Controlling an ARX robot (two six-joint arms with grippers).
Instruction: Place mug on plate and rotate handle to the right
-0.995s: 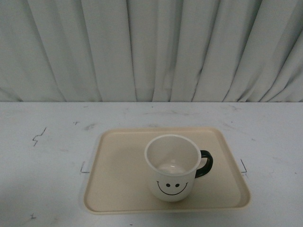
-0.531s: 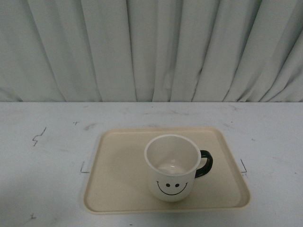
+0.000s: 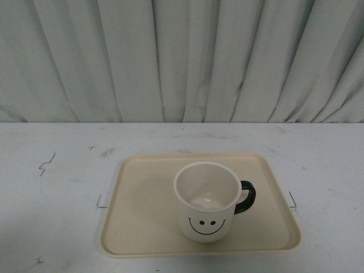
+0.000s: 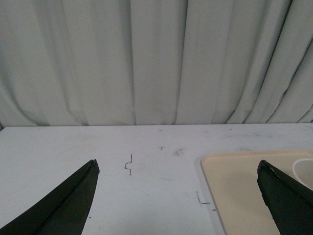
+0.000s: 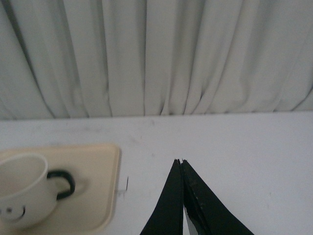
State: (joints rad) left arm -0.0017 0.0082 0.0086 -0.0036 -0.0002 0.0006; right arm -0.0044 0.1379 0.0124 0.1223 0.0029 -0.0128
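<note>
The cream-white mug (image 3: pixel 206 201) stands upright on the beige plate (image 3: pixel 142 210), its smiley face towards the camera in the front view. Its black handle (image 3: pixel 245 197) points right. Neither arm shows in the front view. In the right wrist view the mug (image 5: pixel 22 188) and handle (image 5: pixel 62 184) sit on the plate (image 5: pixel 100 191), well off to one side of my right gripper (image 5: pixel 179 161), which is shut with nothing in it. My left gripper (image 4: pixel 177 164) is open over bare table, with the plate's corner (image 4: pixel 234 181) near one finger.
A white table (image 3: pixel 51 193) carries the plate, with small black marks (image 3: pixel 46 163) on it. A pale pleated curtain (image 3: pixel 182 57) hangs along the far edge.
</note>
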